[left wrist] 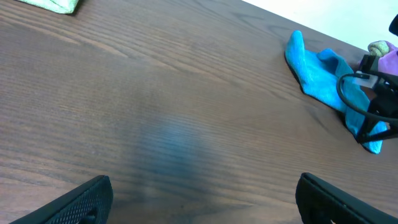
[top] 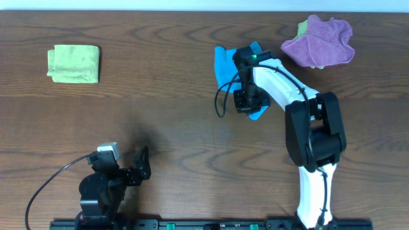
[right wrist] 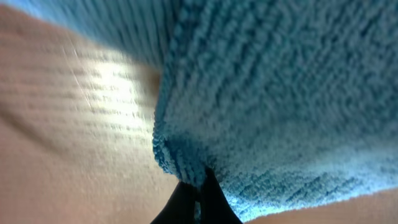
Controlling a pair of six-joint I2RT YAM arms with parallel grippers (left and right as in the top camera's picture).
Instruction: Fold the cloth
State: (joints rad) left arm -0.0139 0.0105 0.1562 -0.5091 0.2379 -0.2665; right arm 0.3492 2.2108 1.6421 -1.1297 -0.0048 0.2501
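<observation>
A blue cloth [top: 223, 65] lies crumpled on the wooden table at the back centre. It also shows in the left wrist view [left wrist: 317, 71] and fills the right wrist view [right wrist: 273, 93]. My right gripper [top: 246, 102] is over the cloth's near part; its fingertips [right wrist: 198, 199] are pressed together with a fold of the blue cloth pinched between them. My left gripper [top: 142, 165] is open and empty near the front left edge, its fingers [left wrist: 202, 202] spread wide over bare wood.
A folded green cloth [top: 73, 63] lies at the back left and shows in the left wrist view [left wrist: 53, 4]. A crumpled purple cloth [top: 319, 43] with green beneath lies at the back right. A black cable [top: 223, 96] loops beside the right gripper.
</observation>
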